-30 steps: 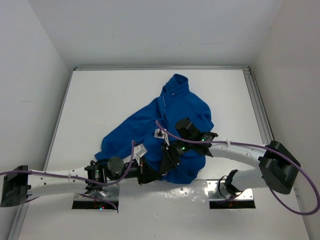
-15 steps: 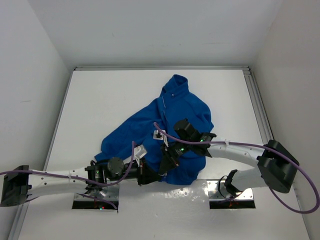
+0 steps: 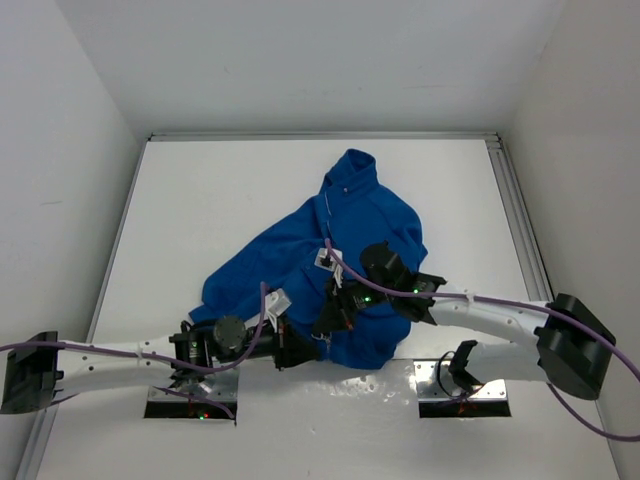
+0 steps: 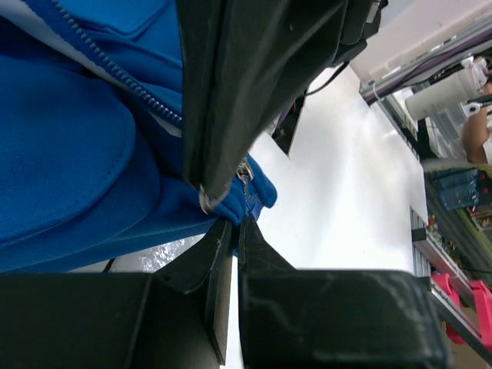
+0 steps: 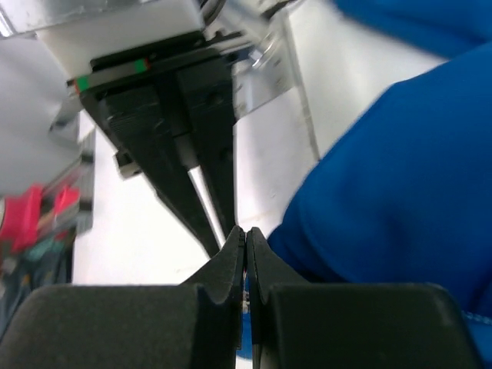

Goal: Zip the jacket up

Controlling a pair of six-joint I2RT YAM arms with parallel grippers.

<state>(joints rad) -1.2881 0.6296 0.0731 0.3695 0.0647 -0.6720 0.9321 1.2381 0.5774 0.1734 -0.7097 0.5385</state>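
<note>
Right gripper has shifted toward the far left, and its jaws, spread a second ago, are now pressed together. It sits tip to tip with the left gripper, which stays pinched on the jacket at its near hem corner. The jacket lies crumpled mid-table, collar at the far end. The zipper teeth run unjoined toward that corner. Whether the right fingers caught the small silver zipper end cannot be told; if they did, pulling it up to close the zipper is probably next.

white table, plain white walls, metal rail along right edge
</note>
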